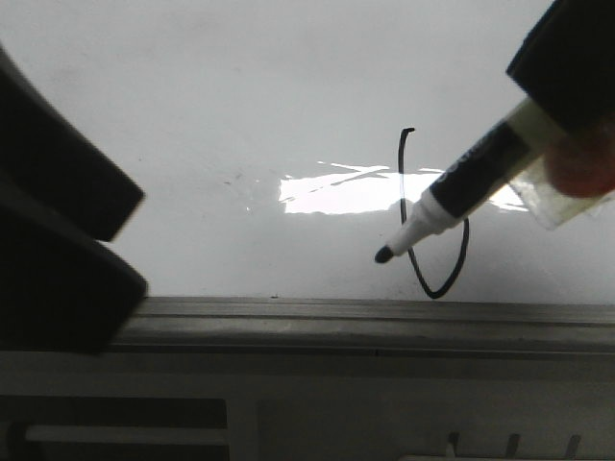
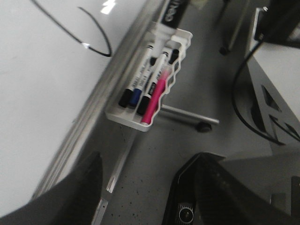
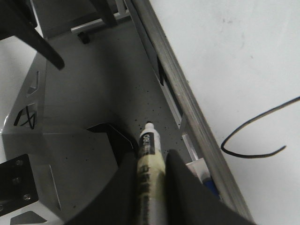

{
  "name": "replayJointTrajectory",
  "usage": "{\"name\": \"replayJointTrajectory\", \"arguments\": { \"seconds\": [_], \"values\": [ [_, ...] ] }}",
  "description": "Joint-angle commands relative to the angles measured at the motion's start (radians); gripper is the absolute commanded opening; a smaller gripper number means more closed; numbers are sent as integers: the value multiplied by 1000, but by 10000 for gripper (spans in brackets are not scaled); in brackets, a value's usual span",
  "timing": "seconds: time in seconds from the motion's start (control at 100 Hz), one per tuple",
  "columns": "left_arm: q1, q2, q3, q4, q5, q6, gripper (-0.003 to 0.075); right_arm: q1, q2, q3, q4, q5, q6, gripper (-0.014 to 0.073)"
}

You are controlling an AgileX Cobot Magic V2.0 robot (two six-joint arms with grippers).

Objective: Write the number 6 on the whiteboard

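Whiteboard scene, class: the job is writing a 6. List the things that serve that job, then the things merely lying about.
Serving the job:
- large glossy white whiteboard
- thin black half-drawn number 6 stroke
- black-and-white marker pen, clamped in the right gripper

Lying about:
- white wire tray below the board's rim
- spare black, blue and pink markers in it
- idle left gripper

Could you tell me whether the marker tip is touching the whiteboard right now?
Cannot tell. In the front view the marker tip overlaps the whiteboard; no view shows contact or gap.
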Motion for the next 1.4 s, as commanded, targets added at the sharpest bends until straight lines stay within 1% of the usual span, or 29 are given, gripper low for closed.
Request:
{"name": "replayJointTrajectory", "arguments": {
  "seconds": [0.0,0.13,0.28,0.42,0.56,0.63,0.7,0.75,0.87,0.91,1.1,1.15,1.2,1.24,1.25,1.27,1.32,1.39],
  "values": [
    [-42,61,-84,-24,-10,51,399,39,3,-31,43,-55,-12,-70],
    [-91,136,-150,-24,-10,57,399,95,20,-31,43,-86,-12,-70],
    [-123,175,-187,-24,-15,58,399,157,22,-31,52,-131,-12,-70],
    [-123,184,-194,-46,-17,58,399,219,22,-31,54,-150,-12,-70],
    [-123,184,-194,-81,-15,58,390,247,24,-31,54,-178,-12,-70],
    [-123,184,-194,-94,-16,58,356,252,24,-31,58,-180,-12,-70],
    [-123,184,-194,-103,-16,58,292,254,24,-31,67,-177,-12,-70],
    [-123,184,-194,-112,-16,58,227,254,24,-31,67,-174,-12,-70],
    [-123,184,-194,-126,-16,58,37,254,24,-31,69,-163,-12,-70],
    [-123,184,-194,-128,-16,58,-15,254,24,-31,69,-158,-12,-70],
    [-123,184,-194,-128,-16,58,-19,254,24,-31,69,-142,-12,-66],
    [-123,184,-194,-132,-12,58,-19,254,24,-31,69,-142,-12,-31],
    [-123,182,-194,-132,-5,58,-19,254,24,-31,69,-142,-12,45],
    [-123,182,-194,-132,4,58,-19,252,22,-31,69,-142,-12,143],
    [-123,180,-194,-132,7,58,-19,252,22,-31,63,-144,-12,180],
    [-123,180,-194,-132,11,58,-19,252,20,-31,55,-146,-9,218],
    [-123,180,-194,-132,27,54,-19,245,10,-31,28,-162,17,374],
    [-123,176,-192,-136,39,38,-19,221,-18,-35,-45,-172,80,525]
  ]
}}
